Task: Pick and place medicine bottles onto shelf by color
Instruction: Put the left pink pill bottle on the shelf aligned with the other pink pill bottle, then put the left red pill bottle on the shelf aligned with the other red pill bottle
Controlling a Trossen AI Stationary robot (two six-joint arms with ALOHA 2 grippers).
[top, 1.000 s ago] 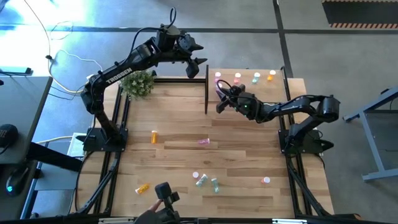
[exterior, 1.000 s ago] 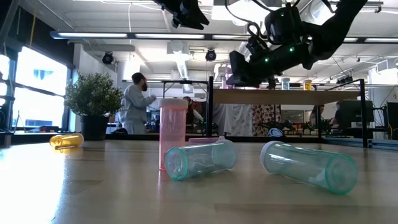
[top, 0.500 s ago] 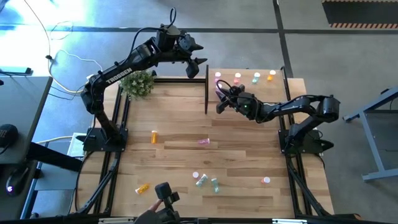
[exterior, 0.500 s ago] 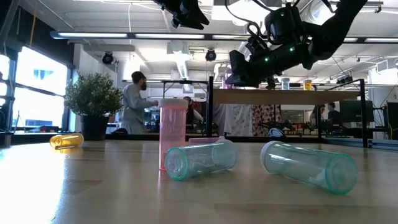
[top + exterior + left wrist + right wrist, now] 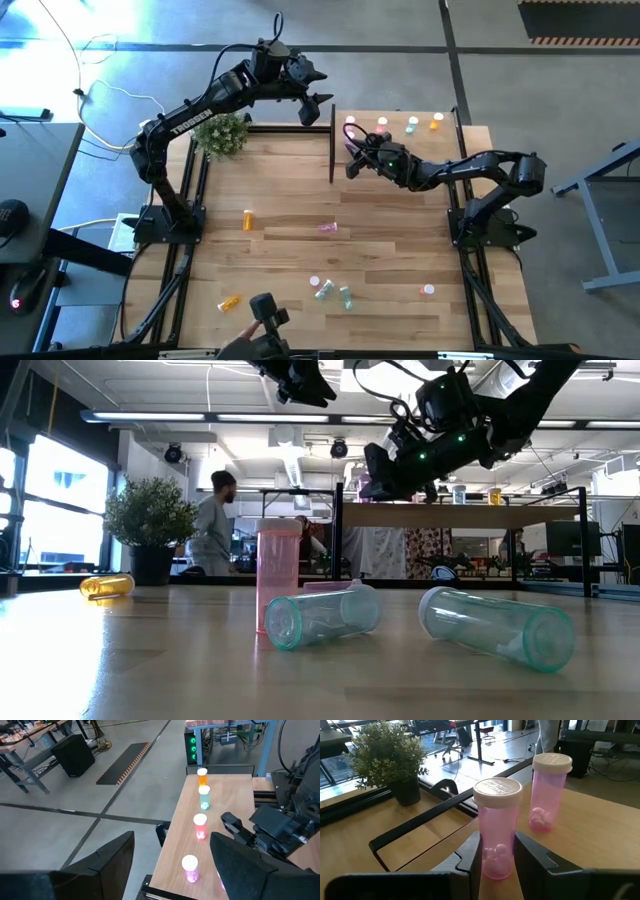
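Observation:
The light-wood shelf [image 5: 420, 140] carries a row of standing white-capped bottles: pink [image 5: 350, 122], red-pink [image 5: 382, 123], pale green [image 5: 412, 123], orange [image 5: 436, 121]. My right gripper [image 5: 352, 150] is over the shelf's left end, shut on another pink bottle [image 5: 496, 827], just near of the standing pink one [image 5: 547, 790]. My left gripper [image 5: 318, 108] hangs open and high beyond the shelf's far left corner, with nothing between its fingers [image 5: 115, 860]. My right gripper pinches the pink bottle's lower body [image 5: 495, 862] between its two fingers [image 5: 470, 852], coming nearly level from the table's right side. The bottle stands upright with its white cap [image 5: 497, 790] up. Whether its base touches the shelf board I cannot tell.
Loose bottles lie on the plank table: orange [image 5: 248, 218], pink [image 5: 327, 228], orange [image 5: 230, 301], two pale green [image 5: 324, 291] [image 5: 345, 297]; two pink ones stand. A potted plant [image 5: 222, 133] stands at the far left. A dark upright panel [image 5: 332, 145] bounds the shelf's left end.
My right gripper has shifted a little toward the table's far edge, nearer the standing pink bottle, keeping the pink bottle upright between its fingers.

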